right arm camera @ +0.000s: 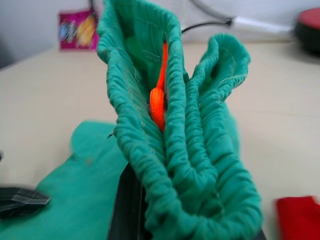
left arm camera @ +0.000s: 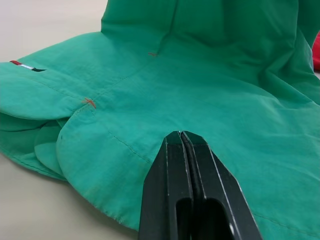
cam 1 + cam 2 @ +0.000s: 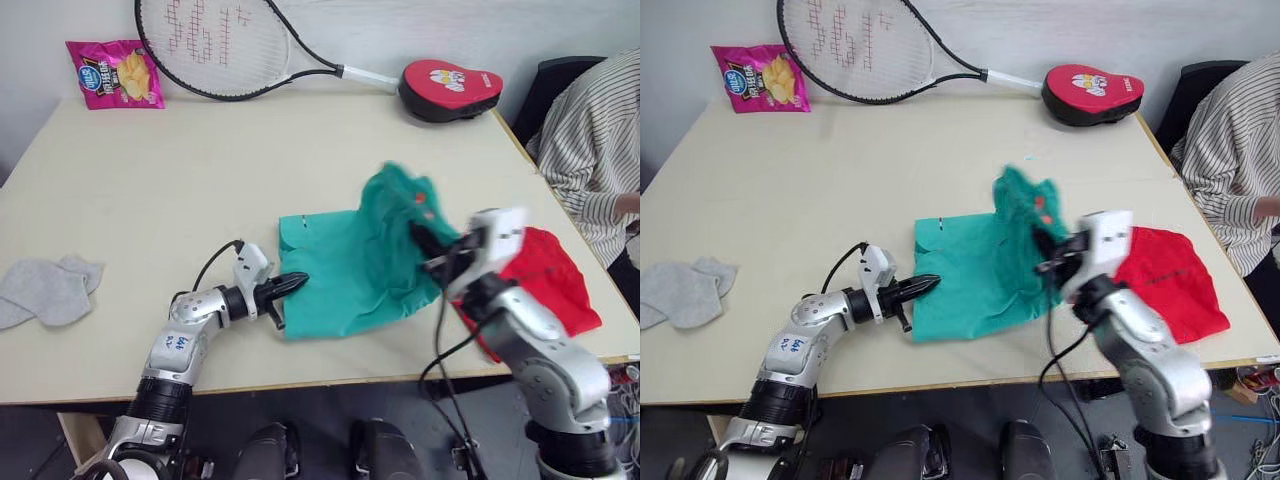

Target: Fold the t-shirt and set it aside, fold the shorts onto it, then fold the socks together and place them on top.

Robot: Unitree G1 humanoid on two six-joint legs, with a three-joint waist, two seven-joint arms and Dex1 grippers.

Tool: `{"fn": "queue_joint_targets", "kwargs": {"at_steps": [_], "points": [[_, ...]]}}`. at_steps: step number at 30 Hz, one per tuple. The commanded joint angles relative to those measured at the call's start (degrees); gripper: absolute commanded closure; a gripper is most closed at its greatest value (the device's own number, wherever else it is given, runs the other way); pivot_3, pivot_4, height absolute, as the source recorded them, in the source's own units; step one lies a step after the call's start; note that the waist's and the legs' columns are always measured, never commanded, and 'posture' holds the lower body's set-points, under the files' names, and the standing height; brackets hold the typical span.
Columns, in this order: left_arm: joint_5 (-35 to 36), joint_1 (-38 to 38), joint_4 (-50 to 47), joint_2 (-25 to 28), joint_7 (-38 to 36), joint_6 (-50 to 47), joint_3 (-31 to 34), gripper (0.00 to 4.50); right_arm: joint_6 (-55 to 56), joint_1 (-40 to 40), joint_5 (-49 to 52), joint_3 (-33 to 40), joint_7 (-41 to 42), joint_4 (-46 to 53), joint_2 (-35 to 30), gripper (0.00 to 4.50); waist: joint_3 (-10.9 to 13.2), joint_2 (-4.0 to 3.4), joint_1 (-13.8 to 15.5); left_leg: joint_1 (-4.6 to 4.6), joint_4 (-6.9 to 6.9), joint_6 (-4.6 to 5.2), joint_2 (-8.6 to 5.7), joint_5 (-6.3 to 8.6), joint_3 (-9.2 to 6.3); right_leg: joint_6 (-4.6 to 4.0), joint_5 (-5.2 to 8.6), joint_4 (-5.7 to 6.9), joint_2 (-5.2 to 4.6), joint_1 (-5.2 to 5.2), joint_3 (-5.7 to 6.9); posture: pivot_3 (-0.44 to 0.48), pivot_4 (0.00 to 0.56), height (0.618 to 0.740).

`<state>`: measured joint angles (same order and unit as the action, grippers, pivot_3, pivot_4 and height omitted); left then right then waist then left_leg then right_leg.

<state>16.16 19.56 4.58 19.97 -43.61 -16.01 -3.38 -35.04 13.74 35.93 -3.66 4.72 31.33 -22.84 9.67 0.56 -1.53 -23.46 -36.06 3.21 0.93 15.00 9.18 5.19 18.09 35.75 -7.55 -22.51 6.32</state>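
Observation:
The teal green shorts (image 3: 345, 265) lie on the table's front middle, their legs flat and pointing left. My right gripper (image 3: 428, 243) is shut on the gathered waistband (image 1: 170, 125) and holds that end raised and bunched above the table. An orange drawstring (image 1: 159, 100) shows inside the waistband. My left gripper (image 3: 296, 283) is shut, its tips resting on the shorts' leg hem (image 2: 100, 165) at the left. The red t-shirt (image 3: 552, 280) lies folded at the right near the front edge, partly behind my right arm. The grey socks (image 3: 45, 290) lie loose at the far left.
A tennis racket (image 3: 215, 45), a pink snack bag (image 3: 113, 72) and a red pad (image 3: 450, 88) lie along the far edge. A person in a striped shirt (image 3: 600, 150) sits at the table's right side, next to a black chair (image 3: 555, 85).

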Motion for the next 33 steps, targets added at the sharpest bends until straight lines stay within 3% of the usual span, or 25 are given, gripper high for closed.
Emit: {"fn": "queue_joint_targets", "kwargs": {"at_steps": [1, 9, 14, 22, 28, 30, 33], "points": [[-1.6, 0.1, 0.7, 0.0, 0.4, 1.9, -0.8, 4.50, -0.9, 2.2, -5.4, -5.4, -2.5, -2.0, 4.4, 4.43, 0.0, 0.02, 0.1, -0.01, 0.00, 0.00, 0.00, 0.00, 0.00, 0.00, 0.00, -0.01, -0.01, 0.00, 0.01, 0.000, 0.150, 0.740], [-2.7, -2.9, 0.1, 0.5, 0.7, 2.5, -0.6, 4.50, 0.6, 4.4, -15.2, -11.2, -5.5, -10.6, 15.4, 4.43, 0.0, 0.02, -0.1, -0.08, 0.02, 0.02, -0.06, 0.02, 0.01, 0.01, -0.01, -0.05, -0.03, -0.03, 0.03, 0.000, 0.150, 0.740], [-2.2, -4.1, -0.7, 0.3, 0.2, 3.2, -0.4, 4.50, -0.4, 4.8, -15.7, -13.0, 0.1, -10.9, 15.9, 2.80, 0.0, 0.01, -0.2, -0.05, 0.01, 0.01, -0.05, 0.04, 0.01, 0.02, -0.01, -0.04, -0.03, -0.01, 0.01, 0.000, 0.150, 0.740], [-0.3, -3.2, 4.2, 3.4, -0.8, 6.2, 5.6, 4.50, -12.9, 6.0, 0.0, -5.6, 20.0, -5.3, 5.5, 0.02, 0.1, -0.01, -0.2, -0.04, 0.02, 0.06, -0.05, 0.07, -0.01, 0.01, -0.01, -0.07, -0.05, -0.01, 0.01, 0.000, 0.150, 0.740], [5.3, -0.4, 3.7, 8.8, -5.6, 9.9, 12.7, 4.50, -17.6, 7.8, 20.7, 6.7, 37.9, -4.5, -4.0, 0.02, 0.4, 0.06, 0.0, -0.04, 0.09, 0.35, -0.01, 0.25, -0.08, -0.03, 0.01, -0.11, -0.05, -0.03, 0.08, 0.000, 0.150, 0.740], [9.2, 1.3, -0.4, 9.5, -8.6, 6.8, 12.8, 4.50, -14.5, 9.4, 17.6, 7.7, 39.5, -9.0, -6.0, 0.02, 0.4, 0.13, 0.0, -0.10, 0.04, 0.34, -0.02, 0.24, -0.10, -0.03, 0.01, -0.16, -0.09, -0.02, 0.12, 0.000, 0.150, 0.740], [11.0, 4.3, -5.3, 8.9, -11.5, 2.4, 8.3, 4.50, -4.6, 13.4, 8.3, 6.1, 42.0, -18.9, -6.3, 0.97, 0.5, 0.17, 0.3, -0.12, -0.08, 0.25, -0.12, 0.19, -0.09, 0.10, -0.07, -0.24, -0.22, 0.08, 0.15, 0.000, 0.150, 0.740]]}}
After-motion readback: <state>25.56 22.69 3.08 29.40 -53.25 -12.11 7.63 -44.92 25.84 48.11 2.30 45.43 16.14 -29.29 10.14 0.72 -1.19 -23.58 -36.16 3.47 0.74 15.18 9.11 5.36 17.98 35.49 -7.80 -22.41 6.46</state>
